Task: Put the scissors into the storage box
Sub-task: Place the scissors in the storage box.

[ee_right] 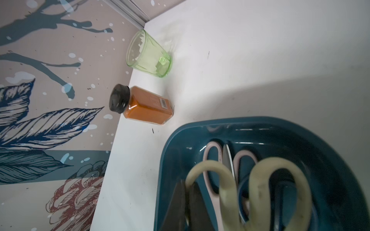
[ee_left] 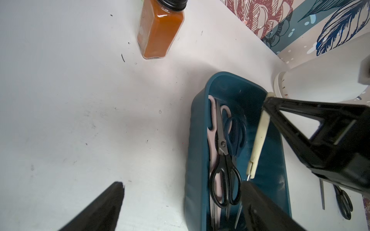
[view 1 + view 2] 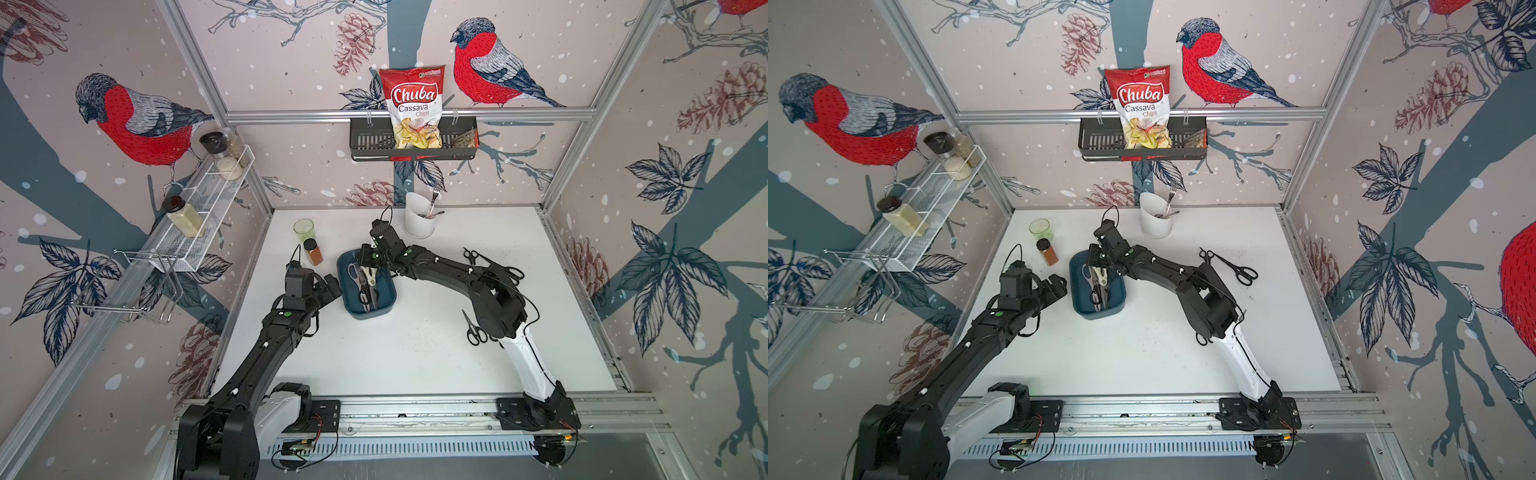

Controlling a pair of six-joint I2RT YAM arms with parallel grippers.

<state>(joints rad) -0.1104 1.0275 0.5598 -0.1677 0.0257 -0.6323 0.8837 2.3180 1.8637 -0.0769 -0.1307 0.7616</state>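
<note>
The storage box (image 3: 385, 296) (image 3: 1119, 296) (image 2: 195, 150) (image 1: 180, 136), a dark teal tub, stands mid-table. Inside lie pink-handled scissors (image 3: 353, 272) (image 1: 212, 149) and black-handled scissors (image 2: 225, 180). My right gripper (image 3: 365, 258) (image 3: 1094, 257) (image 1: 187, 192) is shut on one handle loop of the cream-handled scissors (image 3: 370, 275) (image 2: 260, 136) (image 1: 224, 192), which hang over the box's far end. My left gripper (image 3: 331, 286) (image 3: 1057, 286) (image 2: 182, 184) is open and empty at the box's left wall. More black scissors (image 3: 476, 332) (image 3: 507, 270) (image 3: 1237, 270) lie on the table to the right.
A spice jar (image 3: 313, 252) and a green glass (image 3: 303, 230) stand left of the box. A white cutlery cup (image 3: 419, 220) with a fork is behind it. A black wall basket (image 3: 365, 143) holds a chips bag. A wire shelf (image 3: 208, 216) lines the left wall.
</note>
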